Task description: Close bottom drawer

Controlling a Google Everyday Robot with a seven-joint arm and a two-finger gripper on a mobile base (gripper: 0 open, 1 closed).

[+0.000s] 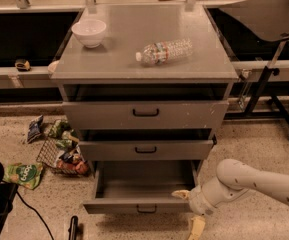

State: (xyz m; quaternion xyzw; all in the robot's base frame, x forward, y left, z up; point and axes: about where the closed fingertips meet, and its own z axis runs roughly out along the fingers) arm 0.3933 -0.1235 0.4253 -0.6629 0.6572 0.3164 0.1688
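Three drawers (145,115) — one bowl (89,32), one bottle (165,51), one gripper (188,211) — beside bottom drawer (139,208), right.

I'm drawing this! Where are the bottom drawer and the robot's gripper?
bottom drawer (115,207): camera view, on its front panel.
gripper (189,211): camera view, between its open fingers, at the drawer's right front corner.

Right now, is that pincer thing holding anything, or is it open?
Pincer: open, holding nothing, at the right front corner of the pulled-out grey metal bottom drawer.

The gripper (189,211), fingers spread, covers the right front corner of the bottom drawer (134,205); its arm (264,180) runs off the right edge
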